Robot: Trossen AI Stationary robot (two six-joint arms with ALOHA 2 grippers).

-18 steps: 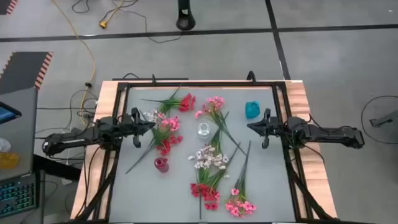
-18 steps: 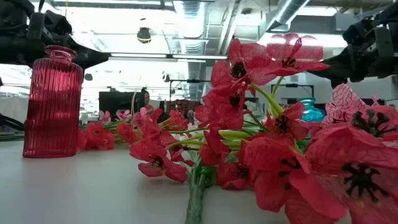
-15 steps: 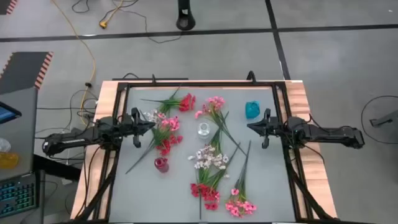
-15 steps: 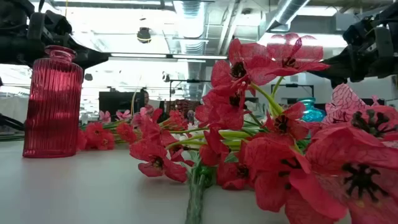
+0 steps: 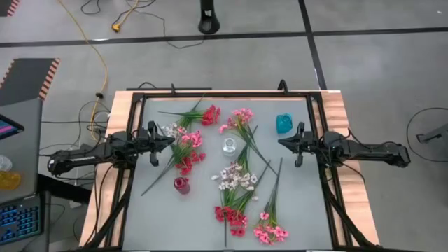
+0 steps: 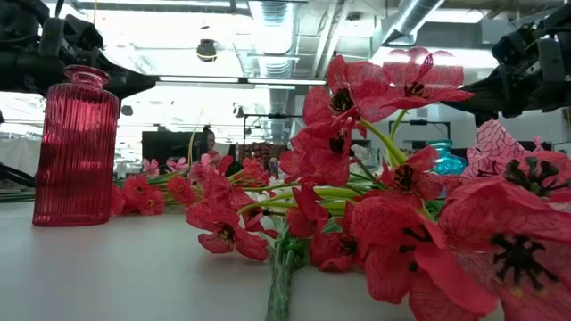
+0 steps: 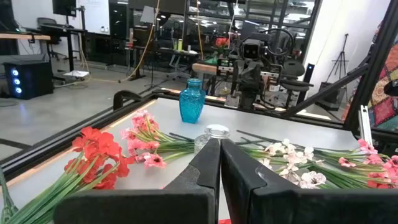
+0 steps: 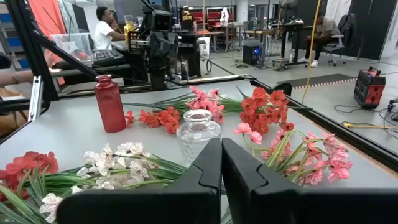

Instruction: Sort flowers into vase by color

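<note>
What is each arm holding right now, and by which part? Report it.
Nothing is held. The left gripper and right gripper both hover with jaws shut and empty; all flowers lie on the table.

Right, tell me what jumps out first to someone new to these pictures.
The flowers scattered across the table's middle: red, pink and white sprigs lying flat. Three small vases stand among them: a red vase nearer the left arm, a clear vase at the centre, a blue vase by the right arm. The left gripper and right gripper hang shut at opposite sides.
</note>
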